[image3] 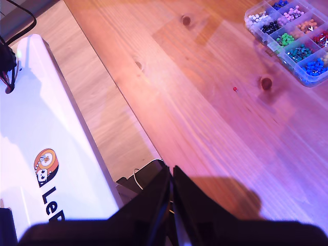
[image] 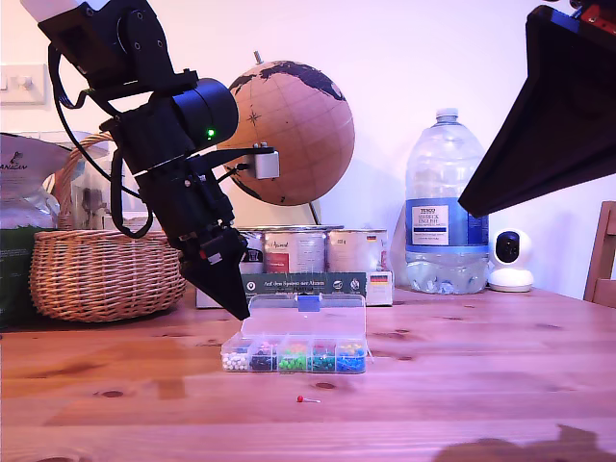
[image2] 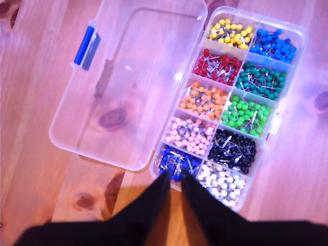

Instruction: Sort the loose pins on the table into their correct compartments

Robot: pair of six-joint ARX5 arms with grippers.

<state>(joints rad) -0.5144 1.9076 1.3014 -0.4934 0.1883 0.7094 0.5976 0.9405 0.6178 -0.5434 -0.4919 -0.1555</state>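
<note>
My first gripper [image2: 174, 177] is hovering over the clear plastic hinged-lid box [image: 295, 333] w/ colour-sorted pin compartments [image2: 233, 97], jaws nearly together, holding nothing. My second gripper [image3: 170, 177] is hanging high, jaws together. One red ball-head pin [image: 301, 398] is lying on the reddish-brown wooden table [image: 481, 385], btwn box and front edge.

The second tool [image: 553, 106] is cut off by the exterior view's upper right edge. The red pin [image: 302, 398] on the counter [image: 481, 385] is too small for its shaft to be made out.
</note>
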